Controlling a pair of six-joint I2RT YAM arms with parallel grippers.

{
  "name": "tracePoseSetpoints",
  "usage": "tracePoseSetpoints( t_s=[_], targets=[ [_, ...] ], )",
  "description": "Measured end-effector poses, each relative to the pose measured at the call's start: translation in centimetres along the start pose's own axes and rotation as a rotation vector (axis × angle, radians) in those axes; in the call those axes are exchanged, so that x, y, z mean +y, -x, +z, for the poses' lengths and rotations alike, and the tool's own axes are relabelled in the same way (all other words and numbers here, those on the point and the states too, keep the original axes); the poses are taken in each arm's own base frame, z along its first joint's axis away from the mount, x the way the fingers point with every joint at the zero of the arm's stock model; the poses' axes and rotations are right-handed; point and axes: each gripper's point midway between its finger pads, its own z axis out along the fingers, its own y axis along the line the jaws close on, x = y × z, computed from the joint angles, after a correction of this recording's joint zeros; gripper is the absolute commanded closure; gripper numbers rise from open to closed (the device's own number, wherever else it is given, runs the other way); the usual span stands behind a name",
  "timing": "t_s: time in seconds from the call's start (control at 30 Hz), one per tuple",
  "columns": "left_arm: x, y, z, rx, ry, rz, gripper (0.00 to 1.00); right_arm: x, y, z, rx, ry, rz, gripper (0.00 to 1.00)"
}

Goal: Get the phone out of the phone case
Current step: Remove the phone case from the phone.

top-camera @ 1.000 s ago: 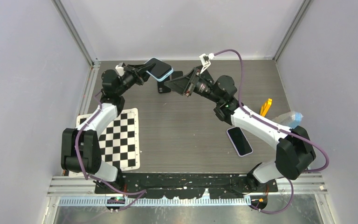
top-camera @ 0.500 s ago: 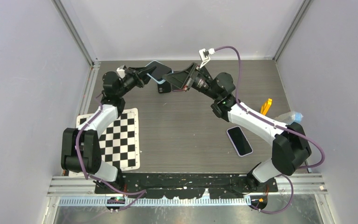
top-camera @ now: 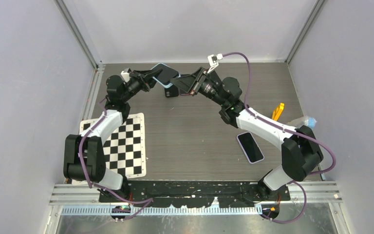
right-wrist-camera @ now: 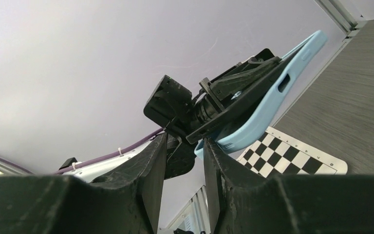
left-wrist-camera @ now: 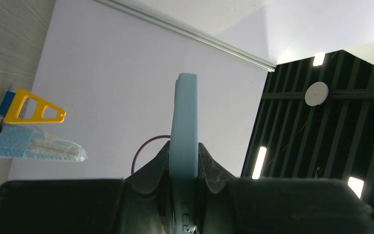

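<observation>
- The left gripper (left-wrist-camera: 183, 148) was pinched on the light-blue phone case (left-wrist-camera: 185, 107), one finger pressed flat against each broad face.
- In the left wrist view the case stood edge-on and upright between those fingers, its free end sticking out well past the tips.
- From above, the case was held off the table (top-camera: 195, 131) near the far edge, tilted, showing a dark face framed by the blue rim.
- Whether a phone sat inside it could not be told.
- The right gripper (right-wrist-camera: 185, 142) had its fingers partly spread, with nothing clamped between them.
- Its tips pointed at the lower end of the case, just beside it; contact could not be made out.
- In the right wrist view the case ran slantwise up to the right, with a side cut-out showing.
- A bare phone (top-camera: 250, 146) lay flat on the table under the right forearm, well apart from the case.
- A small black object (top-camera: 171, 91) lay on the table below the two grippers.
- A yellow tool (left-wrist-camera: 31, 108) and a blue packet (left-wrist-camera: 36, 147) lay together near the right edge.
- A checkerboard sheet (top-camera: 124, 144) lay flat by the left arm.
</observation>
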Motion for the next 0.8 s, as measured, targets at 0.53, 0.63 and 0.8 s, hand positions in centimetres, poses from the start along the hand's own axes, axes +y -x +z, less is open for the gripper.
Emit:
tracePoseSetpoints(
  t_s=[0.53,0.63,0.8],
  targets=[
    [-0.2,0.4,0.4,0.001,-0.001,0.110,1.00,-3.1,0.3,0.3,-0.058,-0.185,0.165,0.54],
    [-1.4,-0.4,1.0,0.062,-0.019,0.225,1.00,-3.3,0.7,0.5,-0.061,-0.228,0.195,0.54],
    [-3.1,-3.1,0.8,0.186,-0.070,0.451,1.00,-2.9,0.6,0.6,-0.040,-0.222,0.234,0.54]
  ],
)
